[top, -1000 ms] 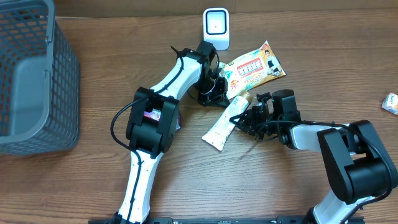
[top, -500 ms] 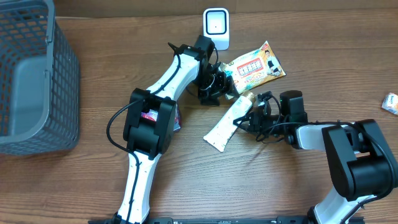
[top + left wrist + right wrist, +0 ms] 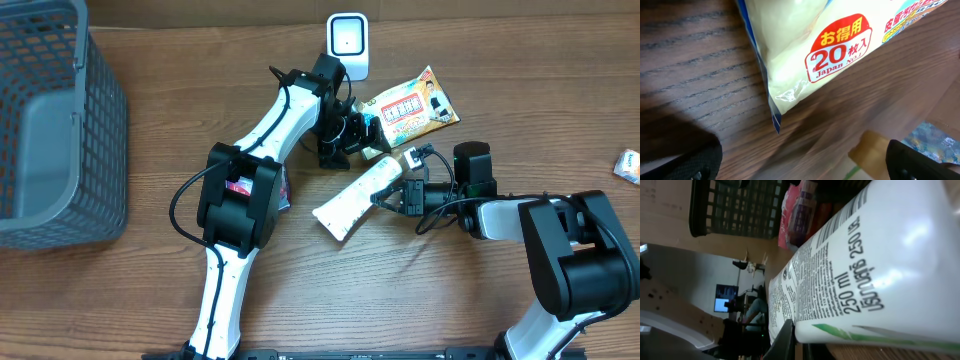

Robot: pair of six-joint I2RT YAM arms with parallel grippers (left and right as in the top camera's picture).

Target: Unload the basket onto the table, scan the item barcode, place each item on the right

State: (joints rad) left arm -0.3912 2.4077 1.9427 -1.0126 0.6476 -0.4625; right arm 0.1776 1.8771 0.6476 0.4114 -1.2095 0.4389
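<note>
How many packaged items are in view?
4: white pouch in right gripper, colorful packet by scanner, small pack at right edge, reddish pack under left arm. More may hide.

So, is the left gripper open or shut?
Open: on the left gripper, the fingers stand wide apart in the wrist view, gripping nothing.

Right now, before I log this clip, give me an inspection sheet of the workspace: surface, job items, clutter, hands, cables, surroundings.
Surface: wooden table, brown grain.
Job's things: white 250 ml tube slanted mid-table; white scanner upright at the far edge.
Clutter: grey mesh basket at the left; colourful wipes packet beside the scanner; small packet at the right edge.
Hands: left hand open, holding nothing, next to the wipes packet; right hand shut on the tube's side.
Cables: black cable looping beside the left arm.
Surroundings: nothing seen beyond the table in the overhead view.
</note>
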